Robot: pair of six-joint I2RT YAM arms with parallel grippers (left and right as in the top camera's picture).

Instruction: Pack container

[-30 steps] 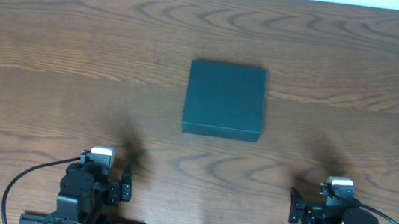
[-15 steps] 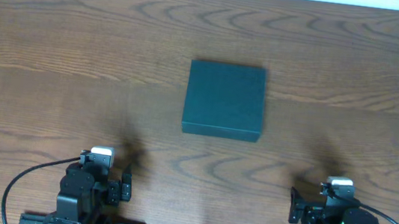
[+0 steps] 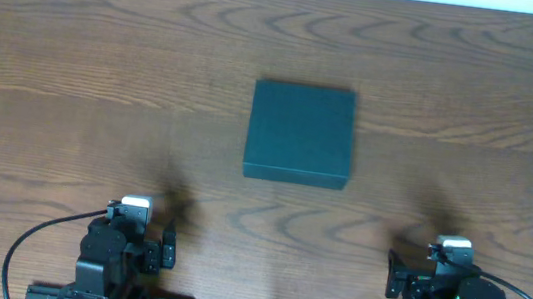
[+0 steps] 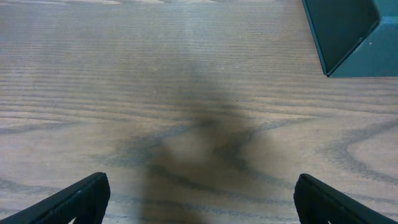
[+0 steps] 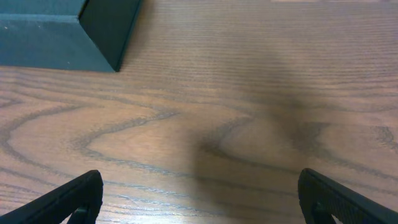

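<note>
Near edge: left hand (image 3: 167,249) and right hand (image 3: 395,275) hang low over the brown wood-grain desk (image 3: 73,77), fingers of each spread wide, nothing between them.

Further out: the dark teal matte square container (image 3: 300,133) sits flat, lid apparently closed, ahead and midway between the arms, well apart from both. It has no clear long axis. Judgement: neither arm is meaningfully nearer.

we find the container (image 3: 300,133) lying flat on the table (image 3: 75,67), about midway across it and ahead of both arms. our left claw (image 3: 163,248) sits by the near edge, to the container's left, and our right claw (image 3: 395,275) by the near edge, to its right. both are well apart from it.
</note>
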